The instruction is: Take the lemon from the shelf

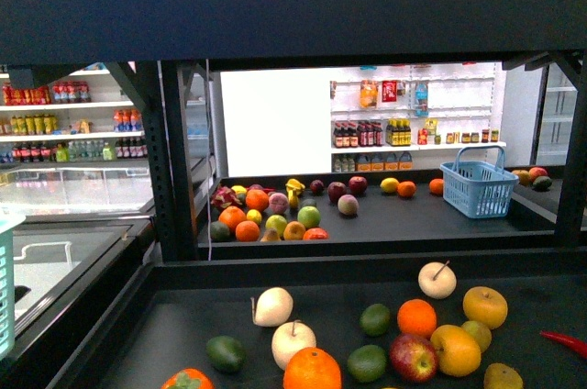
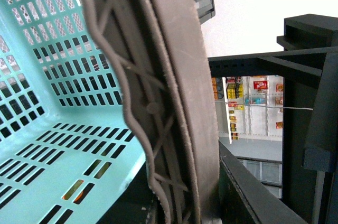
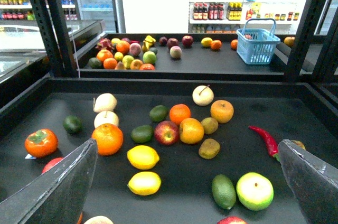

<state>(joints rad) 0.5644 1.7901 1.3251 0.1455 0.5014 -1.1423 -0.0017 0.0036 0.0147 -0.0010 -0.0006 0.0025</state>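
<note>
In the right wrist view the right gripper [image 3: 187, 147] hangs over the black shelf [image 3: 296, 113] with its jaws spread wide and nothing between them. The lemon [image 3: 143, 157] lies on the dark tier, apart from both fingers. It is just beside an orange [image 3: 108, 138] and a green avocado [image 3: 142, 134], with a second yellow oval fruit [image 3: 144, 183] close by. In the left wrist view the grey handle of a teal basket fills the middle of the frame, between the left gripper's jaws.
</note>
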